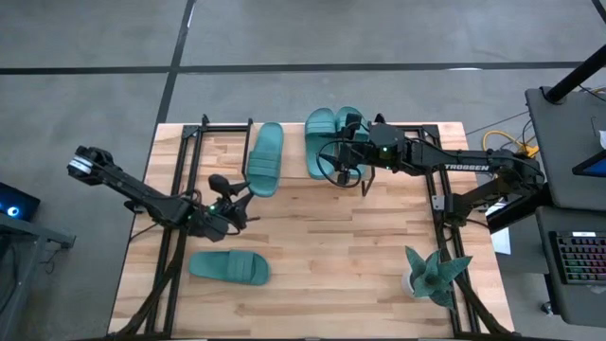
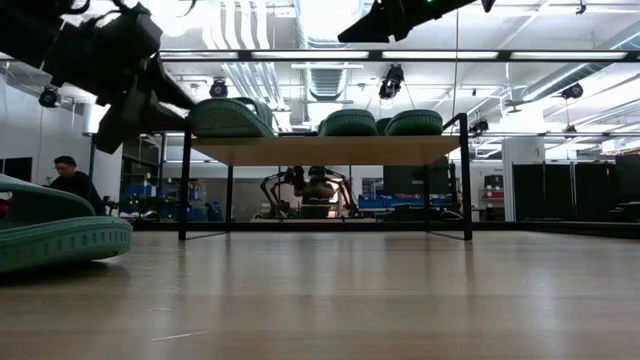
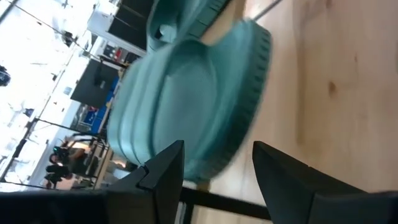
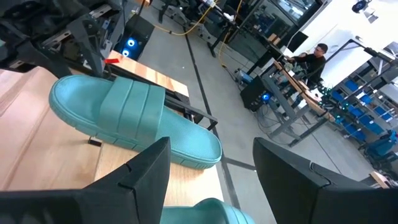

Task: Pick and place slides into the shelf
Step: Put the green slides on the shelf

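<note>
Three teal slides lie sole-down on the shelf (image 1: pixel 290 152), whose light-wood top board (image 2: pixel 320 150) stands on thin black legs. One slide (image 1: pixel 266 158) is on its left part and two (image 1: pixel 322 142) (image 1: pixel 351 131) sit side by side farther right. A further slide (image 1: pixel 228 266) lies flat on the table near the near-left corner, also visible as the slide (image 2: pixel 50 235) in the low view. My left gripper (image 1: pixel 235 192) is open at the near end of the left slide (image 3: pixel 186 106). My right gripper (image 1: pixel 346 159) is open above the right pair; its wrist view shows the left slide (image 4: pixel 134 118). My left gripper stands open at the near end of the left slide (image 3: pixel 214 165), coming level from the table's left side. I cannot tell whether a finger (image 3: pixel 165 171) touches the sole's rim. The slide lies flat on the shelf board.
A teal spiky star-shaped plant (image 1: pixel 436 275) stands near the table's near-right corner. Black frame rails run along the table's left and right sides. Bare tabletop (image 1: pixel 331 246) lies between the shelf and the near edge. People show in the room beyond.
</note>
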Available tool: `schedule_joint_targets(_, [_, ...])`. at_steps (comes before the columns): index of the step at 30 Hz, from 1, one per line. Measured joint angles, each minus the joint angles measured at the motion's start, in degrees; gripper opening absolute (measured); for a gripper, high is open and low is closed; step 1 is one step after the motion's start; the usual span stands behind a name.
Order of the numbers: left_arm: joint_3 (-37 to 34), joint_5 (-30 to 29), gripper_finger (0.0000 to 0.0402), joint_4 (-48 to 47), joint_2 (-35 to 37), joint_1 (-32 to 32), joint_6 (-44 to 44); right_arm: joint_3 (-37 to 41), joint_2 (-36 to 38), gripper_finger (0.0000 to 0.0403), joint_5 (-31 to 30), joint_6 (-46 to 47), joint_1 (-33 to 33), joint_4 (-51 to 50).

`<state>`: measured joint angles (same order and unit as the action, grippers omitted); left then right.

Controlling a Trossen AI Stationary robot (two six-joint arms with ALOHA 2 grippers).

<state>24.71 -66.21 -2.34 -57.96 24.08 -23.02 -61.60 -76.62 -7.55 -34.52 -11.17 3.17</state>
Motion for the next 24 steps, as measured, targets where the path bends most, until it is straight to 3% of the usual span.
schedule_joint_targets(8, [0.9,0.5,0.0174,-6.7,2.2,3.2,9.3,0.0,0.0,0.0219,0.0,0.0,0.0,0.0])
schedule_joint_targets(15, [5.9,13.8,0.0174,-16.0,6.5,6.0,18.0,0.0,0.0,0.0219,0.0,1.1,0.0,0.0])
schedule_joint_targets(20, [9.8,17.2,0.0174,-28.6,9.0,7.9,32.5,0.0,0.0,0.0219,0.1,1.5,0.2,0.1])
schedule_joint_targets(24, [11.1,28.4,0.0174,-32.2,10.9,8.4,44.1,0.0,0.0,0.0219,1.8,1.2,1.8,0.1])
